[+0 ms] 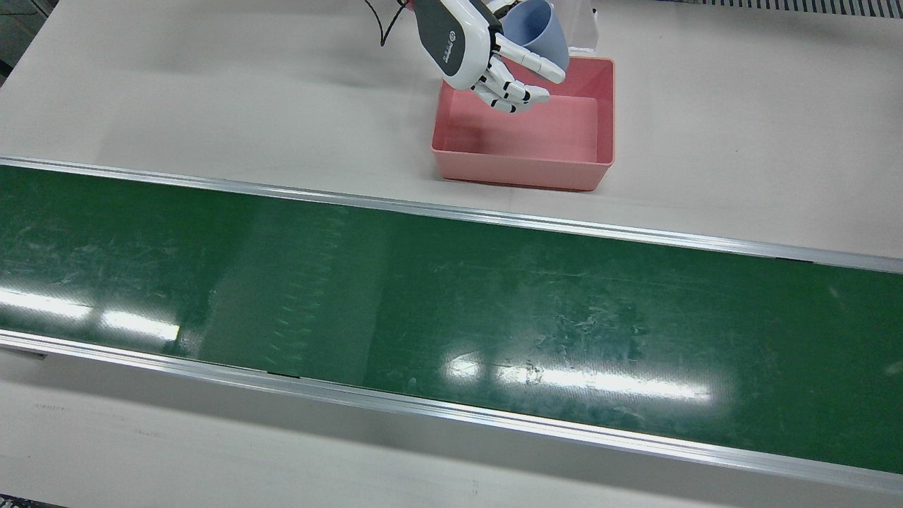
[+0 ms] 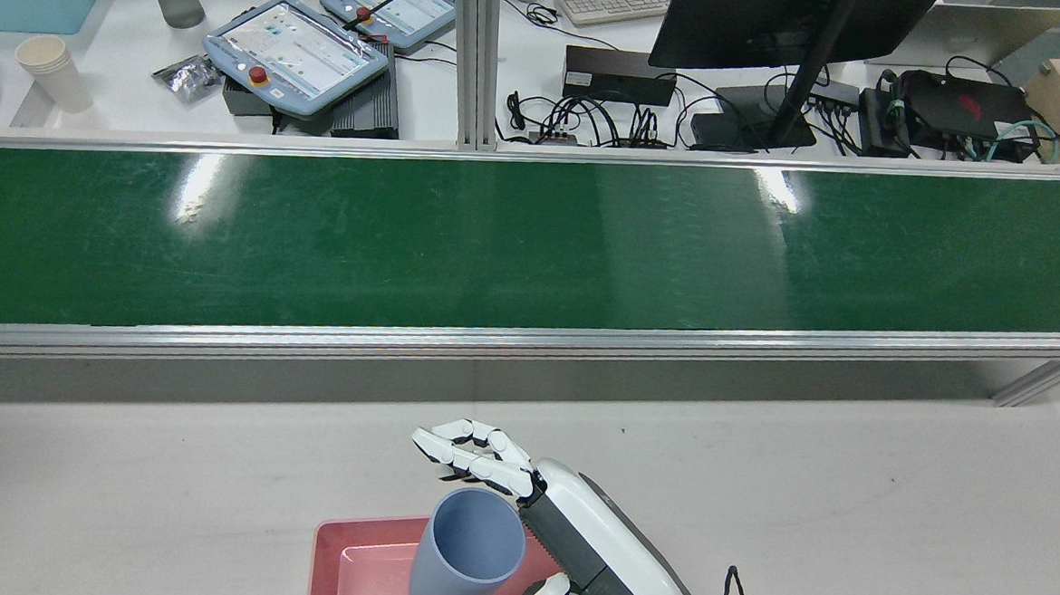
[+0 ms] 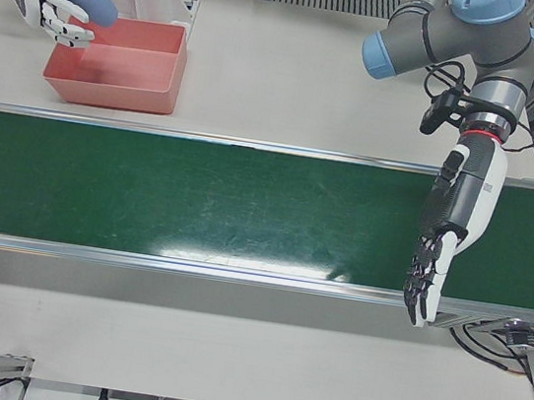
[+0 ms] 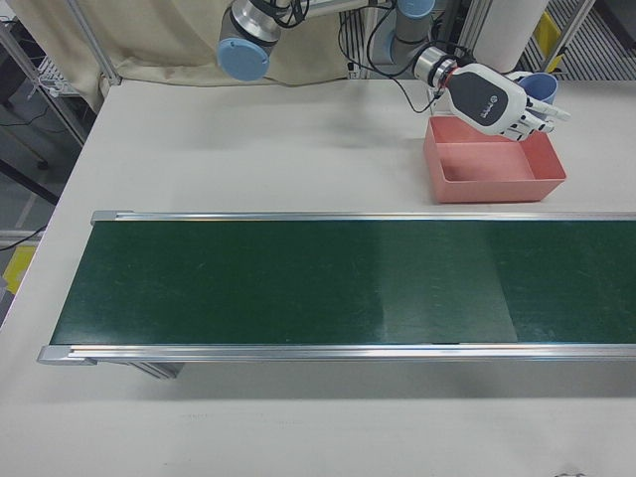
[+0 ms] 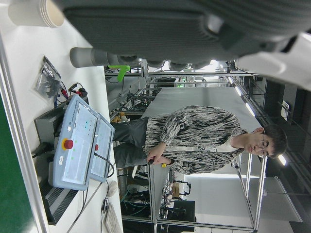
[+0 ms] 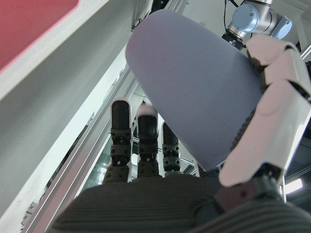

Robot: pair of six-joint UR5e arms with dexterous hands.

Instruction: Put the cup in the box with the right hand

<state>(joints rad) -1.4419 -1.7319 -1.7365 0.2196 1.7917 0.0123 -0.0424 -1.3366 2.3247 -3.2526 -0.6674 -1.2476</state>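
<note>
A blue-grey cup is in the air over the far rim of the pink box, which is empty. My right hand is beside the cup, fingers open, a little bent and apart from its wall. In the right hand view the cup rests only against the thumb and palm. In the rear view the cup stands mouth up above the box, next to the hand. My left hand hangs open and empty, fingers down, over the green belt's near right end.
The long green conveyor belt with metal rails runs across the table in front of the box. Behind the belt in the rear view lie teach pendants, a monitor stand and cables. A person shows in the left hand view.
</note>
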